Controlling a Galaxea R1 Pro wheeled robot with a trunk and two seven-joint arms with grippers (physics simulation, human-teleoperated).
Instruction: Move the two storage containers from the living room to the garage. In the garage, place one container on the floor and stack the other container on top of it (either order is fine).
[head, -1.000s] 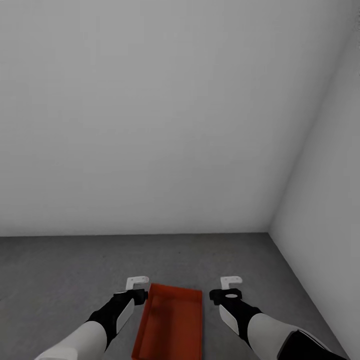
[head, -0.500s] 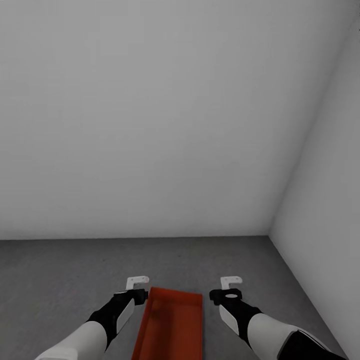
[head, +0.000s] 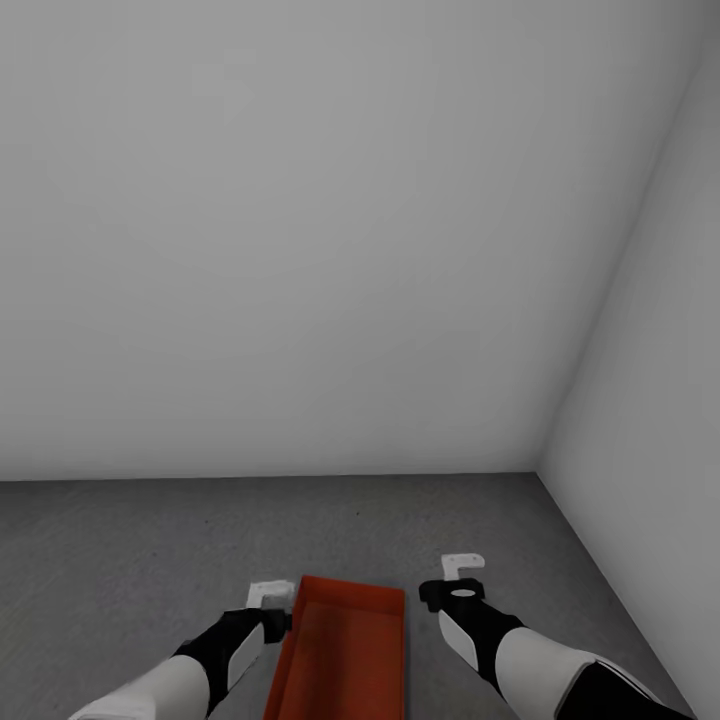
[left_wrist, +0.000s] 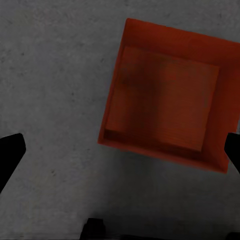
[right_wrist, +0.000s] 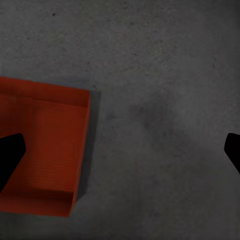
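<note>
Orange-red storage container (head: 345, 650) sits on grey floor (head: 120, 560) between arms, long axis pointing away from robot. Left pincer (head: 268, 594) just beside its rim, nearer; right pincer (head: 462, 566) apart. Both spread, holding nothing.

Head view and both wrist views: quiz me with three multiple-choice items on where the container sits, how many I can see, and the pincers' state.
1. The storage container rests on:
A. wood planks
B. grey floor
C. a shelf

2. Containers visible:
A. one
B. two
C. three

3. Both pincers are:
A. shut on the container
B. open, holding nothing
C. holding a lid

Answers:
1. B: the storage container lies on the speckled grey floor.
2. A: a single orange-red bin.
3. B: left pincer and right pincer flank it with fingers spread wide in the wrist views.
</note>
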